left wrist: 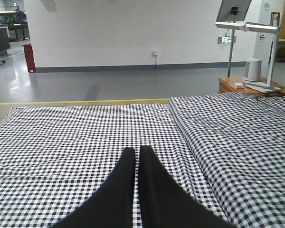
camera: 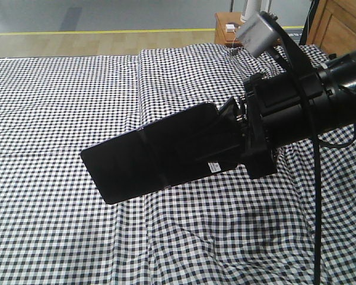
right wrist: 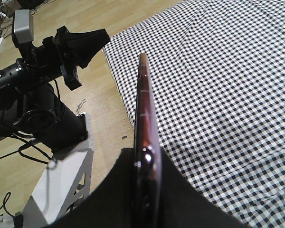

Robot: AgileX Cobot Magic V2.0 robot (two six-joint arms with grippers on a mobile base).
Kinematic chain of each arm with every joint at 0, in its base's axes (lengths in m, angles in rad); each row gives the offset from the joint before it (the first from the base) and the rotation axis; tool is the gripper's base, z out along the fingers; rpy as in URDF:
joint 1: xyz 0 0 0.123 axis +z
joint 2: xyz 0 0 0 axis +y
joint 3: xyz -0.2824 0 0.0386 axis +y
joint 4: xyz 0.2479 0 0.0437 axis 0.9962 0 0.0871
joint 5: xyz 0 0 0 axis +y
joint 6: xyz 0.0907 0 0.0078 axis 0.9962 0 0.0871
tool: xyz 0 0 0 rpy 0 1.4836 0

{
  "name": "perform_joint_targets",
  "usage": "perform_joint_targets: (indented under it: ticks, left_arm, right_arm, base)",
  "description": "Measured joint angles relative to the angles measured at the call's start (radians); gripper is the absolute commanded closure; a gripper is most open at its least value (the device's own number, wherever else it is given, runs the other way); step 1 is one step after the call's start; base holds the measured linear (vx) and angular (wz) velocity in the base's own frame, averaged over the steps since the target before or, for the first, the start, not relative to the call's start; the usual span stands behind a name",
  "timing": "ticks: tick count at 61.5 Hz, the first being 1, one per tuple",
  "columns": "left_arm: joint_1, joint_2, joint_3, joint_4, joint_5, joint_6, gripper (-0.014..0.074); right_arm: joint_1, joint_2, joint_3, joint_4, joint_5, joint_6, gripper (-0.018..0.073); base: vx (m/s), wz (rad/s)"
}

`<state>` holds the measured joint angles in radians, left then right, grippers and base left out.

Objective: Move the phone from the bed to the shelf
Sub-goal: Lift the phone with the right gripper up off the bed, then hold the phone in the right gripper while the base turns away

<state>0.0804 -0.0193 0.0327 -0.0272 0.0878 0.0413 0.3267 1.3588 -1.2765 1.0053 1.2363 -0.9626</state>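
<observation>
Front-facing: right fingers clamp phone — long axis slanting down-left; left fingers closed.

This looks like a mock bedroom staged inside a large lab or test hall. The bed with its checked sheet, a wooden headboard and a small brown nightstand sit on wood-look flooring. It ends at a yellow line, and beyond lie a glossy grey floor, a long white wall, a red cabinet and equipment racks.
</observation>
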Motion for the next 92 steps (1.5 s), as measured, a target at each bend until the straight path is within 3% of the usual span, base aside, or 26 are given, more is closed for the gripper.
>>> perform_joint_targets:
  ticks: [35, 92]
  left_arm:
    - [0.000, 0.000, 0.000, 0.000, 0.000, 0.000, 0.0595]
    - [0.000, 0.000, 0.000, 0.000, 0.000, 0.000, 0.0595]
  right_arm:
    - [0.000, 0.000, 0.000, 0.000, -0.001, 0.000, 0.0561]
    - [0.000, 0.000, 0.000, 0.000, -0.001, 0.000, 0.0561]
  base:
    - [-0.02, 0.10]
    - [-0.12, 0.46]
